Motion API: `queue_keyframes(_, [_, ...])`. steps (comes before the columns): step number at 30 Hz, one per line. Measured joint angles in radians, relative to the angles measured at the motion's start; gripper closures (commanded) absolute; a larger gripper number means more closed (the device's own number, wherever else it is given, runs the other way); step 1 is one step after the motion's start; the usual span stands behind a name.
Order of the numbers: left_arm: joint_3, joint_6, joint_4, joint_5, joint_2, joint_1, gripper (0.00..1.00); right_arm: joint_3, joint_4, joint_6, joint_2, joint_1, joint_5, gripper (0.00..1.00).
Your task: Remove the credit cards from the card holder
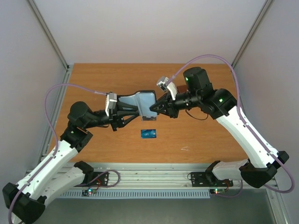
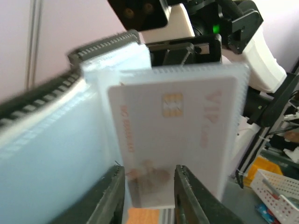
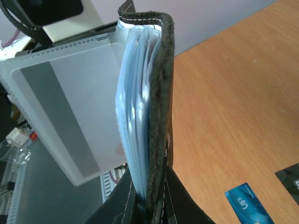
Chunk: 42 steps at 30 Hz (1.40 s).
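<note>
The black card holder (image 1: 140, 100) hangs open in the air over the table, its light blue lining (image 2: 46, 154) fanned out. My right gripper (image 3: 149, 205) is shut on its black cover edge (image 3: 159, 116). A pale card (image 2: 177, 126) with a chip and "VIP" lettering sits in a clear sleeve that sticks out of the holder; its back with a grey stripe (image 3: 65, 116) shows in the right wrist view. My left gripper (image 2: 149, 186) stands open, its fingers just in front of that card's lower edge. A blue card (image 1: 149, 133) lies flat on the table below.
The wooden table (image 1: 210, 135) ends at a metal rail along its near edge. A dark flat corner (image 3: 289, 179) lies next to the blue card (image 3: 247, 205). A white basket (image 2: 275, 186) stands beyond the table. Grey walls enclose the sides.
</note>
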Motion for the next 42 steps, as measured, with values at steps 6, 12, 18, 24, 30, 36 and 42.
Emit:
queue_keyframes(6, [0.013, 0.023, -0.001, -0.015, 0.016, -0.032, 0.6, -0.002, 0.054, 0.026, 0.033, 0.0, -0.037, 0.99])
queue_keyframes(12, [0.013, 0.042, -0.01, -0.059, 0.014, -0.038, 0.53, -0.035, 0.114, 0.03, 0.036, -0.008, -0.067, 0.99])
queue_keyframes(18, [0.021, 0.047, -0.013, -0.074, 0.009, -0.041, 0.48, -0.039, 0.135, 0.025, 0.035, -0.015, -0.084, 0.99])
queue_keyframes(24, [0.054, 0.063, -0.043, -0.046, -0.022, -0.002, 0.36, -0.063, 0.152, 0.001, 0.002, -0.035, -0.116, 0.99])
queue_keyframes(30, [0.093, 0.095, -0.108, -0.042, -0.072, 0.021, 0.21, -0.063, 0.129, -0.013, -0.053, -0.073, -0.188, 0.99])
queue_keyframes(36, [0.098, 0.143, -0.197, -0.111, -0.092, 0.031, 0.01, -0.063, 0.108, -0.024, -0.084, -0.075, -0.257, 0.99])
queue_keyframes(42, [0.098, 0.15, -0.204, -0.061, -0.079, 0.031, 0.03, -0.062, 0.107, -0.023, -0.074, -0.074, -0.31, 0.99])
